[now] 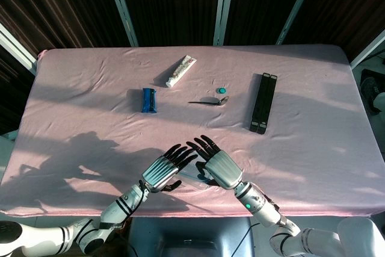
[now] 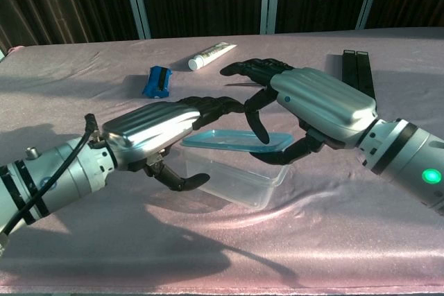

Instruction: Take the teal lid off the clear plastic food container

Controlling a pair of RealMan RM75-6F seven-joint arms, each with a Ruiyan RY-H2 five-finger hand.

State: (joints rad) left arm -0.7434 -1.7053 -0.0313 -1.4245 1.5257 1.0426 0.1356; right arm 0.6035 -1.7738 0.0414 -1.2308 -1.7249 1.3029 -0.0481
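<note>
The teal lid (image 2: 234,139) hangs flat just above the clear plastic container (image 2: 239,179), with a gap showing along its front edge. My right hand (image 2: 320,105) pinches the lid's right end between thumb and fingers. At the container's left end my left hand (image 2: 149,132) hangs open, fingers arched over the rim and thumb curled at the side. In the head view the left hand (image 1: 160,173) and right hand (image 1: 219,168) meet near the table's front edge. They hide most of the container (image 1: 191,179) there.
Pink cloth covers the table (image 1: 313,148). Farther back lie a toothpaste tube (image 1: 181,70), a blue packet (image 1: 148,99), a spoon (image 1: 207,101) beside a small teal cap (image 1: 222,90), and two black bars (image 1: 263,102) at the right.
</note>
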